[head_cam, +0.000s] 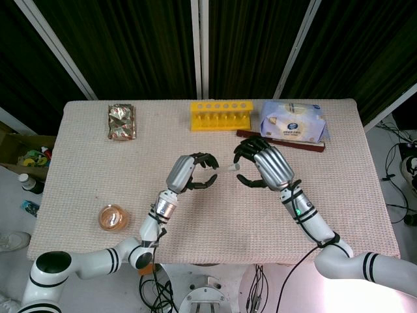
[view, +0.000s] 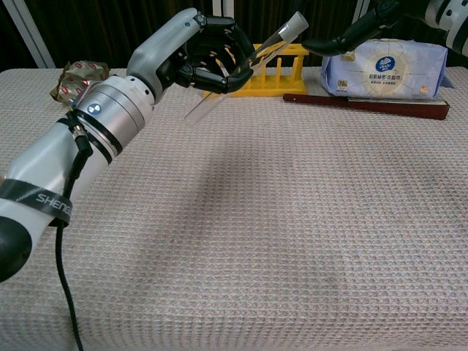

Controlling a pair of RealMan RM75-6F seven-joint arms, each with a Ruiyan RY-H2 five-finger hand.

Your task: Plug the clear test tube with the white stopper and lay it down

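Note:
My left hand [head_cam: 189,173] [view: 196,50] grips the clear test tube [view: 278,36] above the middle of the table. The tube is tilted, its open end up and to the right. The white stopper [head_cam: 234,167] [view: 296,20] sits at that upper end. My right hand [head_cam: 267,164] is just right of the stopper with its fingers curved and apart. In the chest view its fingertips [view: 344,40] show a small gap to the tube and hold nothing.
A yellow tube rack [head_cam: 221,116] [view: 274,73] stands at the back centre. A tissue pack [head_cam: 293,122] [view: 384,66] and a dark bar [head_cam: 280,140] [view: 365,104] lie at the back right. A foil packet [head_cam: 122,122] lies back left and a small orange dish [head_cam: 112,217] front left.

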